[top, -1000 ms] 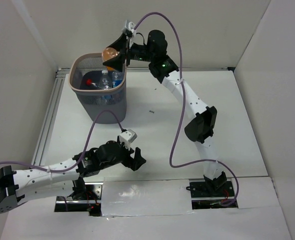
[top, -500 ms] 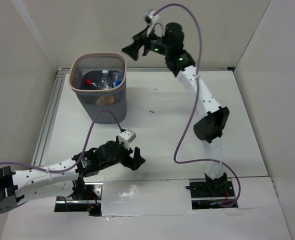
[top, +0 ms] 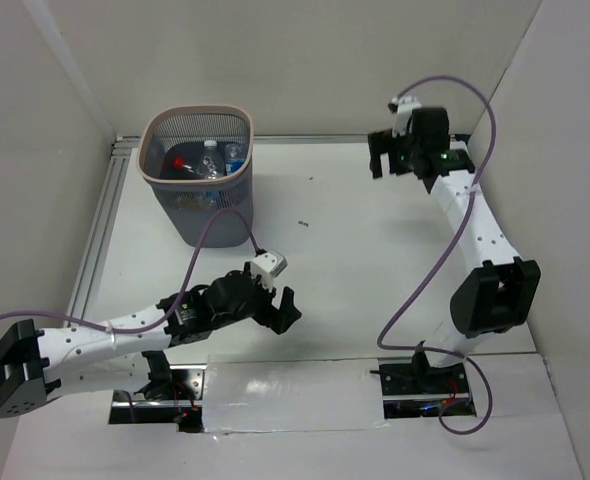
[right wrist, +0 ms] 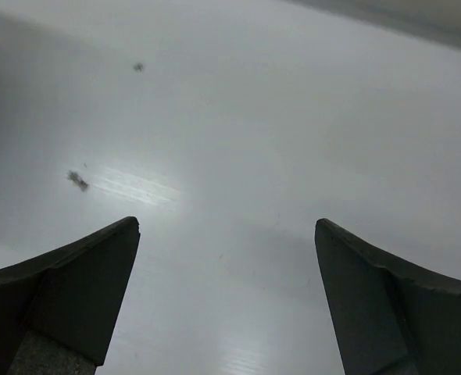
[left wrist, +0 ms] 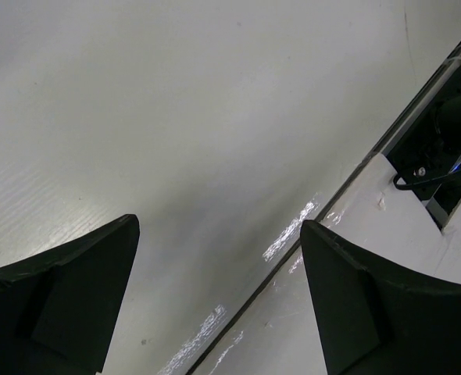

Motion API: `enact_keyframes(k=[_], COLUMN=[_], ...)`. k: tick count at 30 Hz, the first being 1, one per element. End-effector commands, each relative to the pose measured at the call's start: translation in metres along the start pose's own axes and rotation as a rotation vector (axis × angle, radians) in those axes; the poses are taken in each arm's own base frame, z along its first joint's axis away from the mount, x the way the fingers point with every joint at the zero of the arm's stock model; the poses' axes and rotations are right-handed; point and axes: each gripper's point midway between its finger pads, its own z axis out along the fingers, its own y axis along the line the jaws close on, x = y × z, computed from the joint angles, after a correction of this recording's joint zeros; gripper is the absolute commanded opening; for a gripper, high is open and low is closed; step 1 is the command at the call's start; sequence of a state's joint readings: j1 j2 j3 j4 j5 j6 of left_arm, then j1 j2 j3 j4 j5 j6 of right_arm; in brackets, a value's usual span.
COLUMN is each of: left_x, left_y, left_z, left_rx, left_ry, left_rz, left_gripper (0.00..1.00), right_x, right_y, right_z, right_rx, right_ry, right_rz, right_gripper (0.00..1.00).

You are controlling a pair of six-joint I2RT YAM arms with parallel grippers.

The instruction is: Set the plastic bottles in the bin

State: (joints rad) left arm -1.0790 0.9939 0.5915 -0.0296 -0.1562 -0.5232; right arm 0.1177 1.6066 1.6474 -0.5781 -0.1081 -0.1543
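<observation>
We see the bin (top: 195, 110) standing on the white table (top: 345, 270). The bottles (top: 212, 157) lie down inside the bin. One has a red cap (top: 178, 160), one has a white cap, and one next to it shows some blue.

The left gripper (top: 283, 314) hangs low over the table, well in front of the bin and a bit to its right. Its jaws are wide open. Only white table shows between them.

The right gripper (top: 382, 158) is far off to the right of the bin, about level with the bin's mouth in the top view. Its jaws are wide open too, and we see only table under them.

A tiny dark speck (top: 302, 223) sits on the table, to the right of the bin and a little in front of it.
</observation>
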Motion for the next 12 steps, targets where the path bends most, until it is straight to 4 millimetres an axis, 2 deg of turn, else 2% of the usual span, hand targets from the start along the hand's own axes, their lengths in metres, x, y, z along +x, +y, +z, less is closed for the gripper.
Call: enact_keyframes(k=[1,3,4,6,7,11,12], left_x=[-0.039,-0.050,-0.052,-0.058,-0.063,-0.071,-0.069], left_y=[-0.015,-0.012,-0.011,-0.010,-0.010,-0.006,-0.005], left_z=[0.000,0.000,-0.001,-0.003,-0.005,-0.009,-0.009], left_rx=[0.012,-0.020,-0.030,-0.044,-0.055,-0.070,-0.074], left_ry=[-0.080,-0.100,-0.101,-0.112,-0.122,-0.137,-0.127], left_rz=[0.016,0.003,0.003,0.013,0.011,0.024,0.026], left_gripper=[0.97,1.00,1.00,1.00,1.00,1.00,1.00], right_x=[0.055,0.063,0.075,0.080,0.085,0.079,0.083], right_y=[-0.021,-0.029,-0.024,-0.027,-0.023,-0.024,-0.024], right_z=[-0.025,-0.034,-0.042,-0.049,-0.056,-0.073,-0.074], right_rx=[0.146,0.167,0.156,0.158,0.144,0.140,0.134], right_ry=[0.097,0.062,0.059,0.037,0.032,-0.037,-0.034], right_rz=[0.008,0.041,0.041,0.065,0.065,0.069,0.074], right_gripper=[1.00,1.00,1.00,1.00,1.00,1.00,1.00])
